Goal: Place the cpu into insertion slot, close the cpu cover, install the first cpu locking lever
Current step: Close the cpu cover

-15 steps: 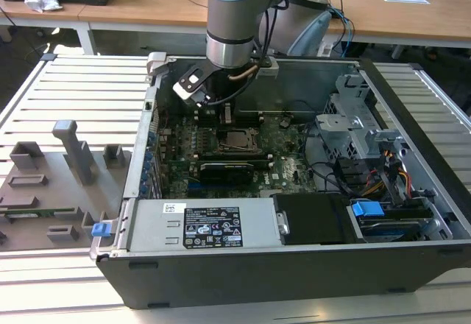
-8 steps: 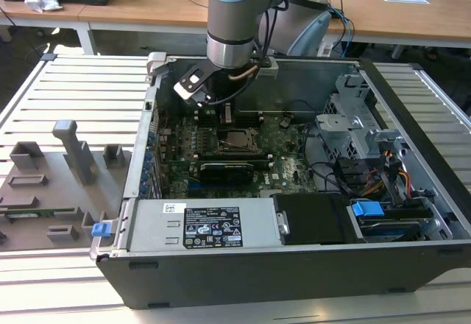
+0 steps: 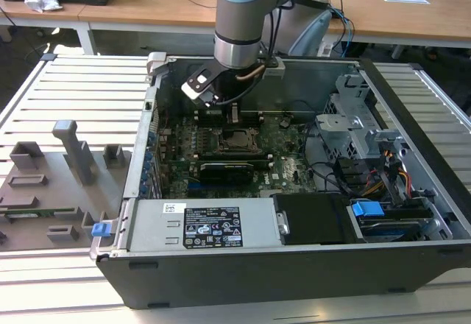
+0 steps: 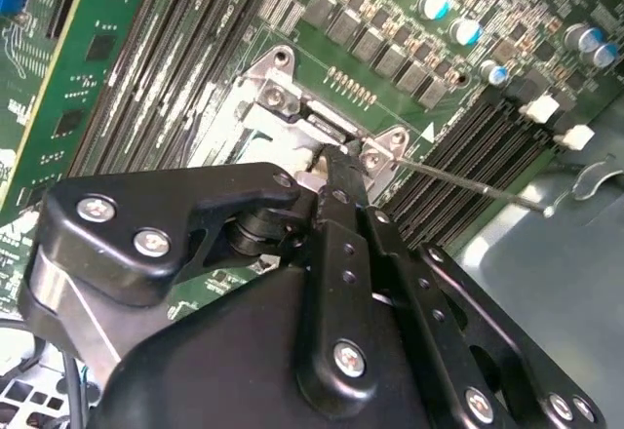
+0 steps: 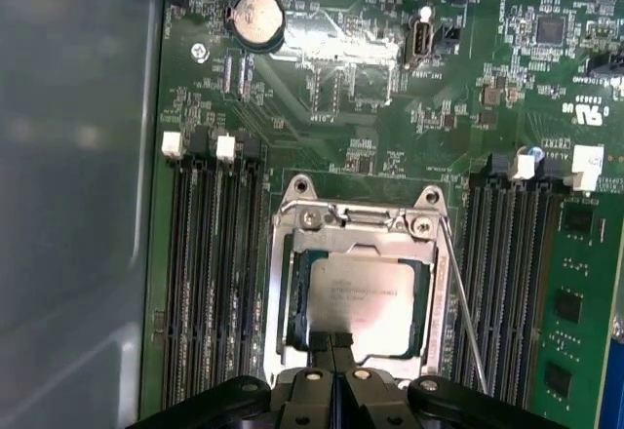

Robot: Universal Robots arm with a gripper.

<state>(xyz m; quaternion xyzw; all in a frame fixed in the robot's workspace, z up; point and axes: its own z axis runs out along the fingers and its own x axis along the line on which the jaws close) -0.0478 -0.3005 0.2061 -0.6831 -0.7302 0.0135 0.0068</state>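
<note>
The black end effector (image 5: 331,343), clenched on nothing, is reaching over the silvery-grey square cpu (image 5: 369,292), which is sitting in the dark-framed square insertion slot (image 3: 237,139) under the thin metal cpu cover (image 5: 361,237). In the exterior view it is hanging at the slot's 12 o'clock.

the arm (image 3: 239,15) is a fat round tube: pale blue cap, silver-grey sleeve, black band at the wrist. a white-faced black block (image 3: 200,88) sits on the wrist, beside a brown cable (image 3: 246,74). the claw (image 4: 331,161) is matte black — linked plates pinned with silver cross-head screws (image 4: 349,357) — ending in narrow fingers (image 5: 320,353).
</note>
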